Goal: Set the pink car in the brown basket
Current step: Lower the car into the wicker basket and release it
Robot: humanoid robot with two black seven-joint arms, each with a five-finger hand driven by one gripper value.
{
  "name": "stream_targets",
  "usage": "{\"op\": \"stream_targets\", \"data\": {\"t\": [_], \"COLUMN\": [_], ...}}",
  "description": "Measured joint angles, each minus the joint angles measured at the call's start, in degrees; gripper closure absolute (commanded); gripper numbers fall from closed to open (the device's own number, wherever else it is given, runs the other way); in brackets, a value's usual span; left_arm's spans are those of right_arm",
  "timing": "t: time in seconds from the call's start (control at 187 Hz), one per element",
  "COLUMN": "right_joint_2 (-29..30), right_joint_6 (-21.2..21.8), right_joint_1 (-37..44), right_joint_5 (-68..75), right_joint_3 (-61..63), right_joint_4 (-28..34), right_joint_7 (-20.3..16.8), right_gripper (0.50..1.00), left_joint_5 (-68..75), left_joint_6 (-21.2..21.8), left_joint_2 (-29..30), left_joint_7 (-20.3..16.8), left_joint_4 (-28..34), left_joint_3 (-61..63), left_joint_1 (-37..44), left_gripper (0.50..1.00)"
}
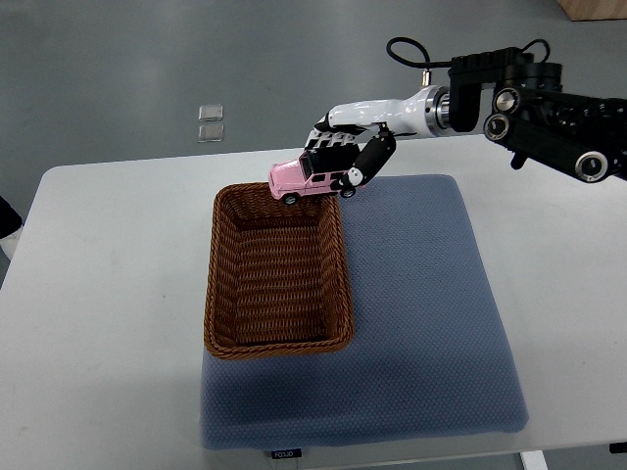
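One pink car (309,178), glossy and boxy, was held in the right hand (349,154) above the far rim of one rectangular brown woven basket (278,348) on one blue textured mat (431,323).

Pink car (312,178) level above brown basket's (221,294) far rim.

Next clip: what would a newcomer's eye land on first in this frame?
First the pink car, held by the right hand just above the far rim of the brown basket, not yet inside. Then the basket itself, standing on the left part of a blue mat on the white table. The black arm reaching in from the upper right also stands out.
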Motion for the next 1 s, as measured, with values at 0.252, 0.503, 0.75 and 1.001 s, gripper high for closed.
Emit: {"op": "stream_targets", "data": {"t": [0.252,0.503,0.75,1.001], "right_joint_2": [9.2,12.5,14.5,15.0], "right_joint_6": [-2.2,-4.6,-5.8,-7.1], "right_joint_1": [-1.6,-5.4,-8.8,-10.2], "right_joint_5": [-0.4,-0.4,-1.0,-0.9], "right_joint_3": [-2.9,-2.8,-3.2,-3.1], "right_joint_4": [-5.7,-8.0,-10.5,-11.3], "right_joint_7": [0.0,0.2,0.3,0.4], "right_gripper": [1.000,1.000,0.781,0.591], "left_joint_5": [0.0,0.0,0.0,0.0], "left_joint_6": [0.0,0.0,0.0,0.0], "left_joint_2": [0.0,0.0,0.0,0.0], "left_joint_7": [0.0,0.0,0.0,0.0], "left_joint_4": [-0.1,0.1,0.0,0.0], "left_joint_3": [0.1,0.2,0.3,0.3], "left_joint_1": [0.0,0.0,0.0,0.0], "left_gripper": [0.500,0.500,0.500,0.500]}}
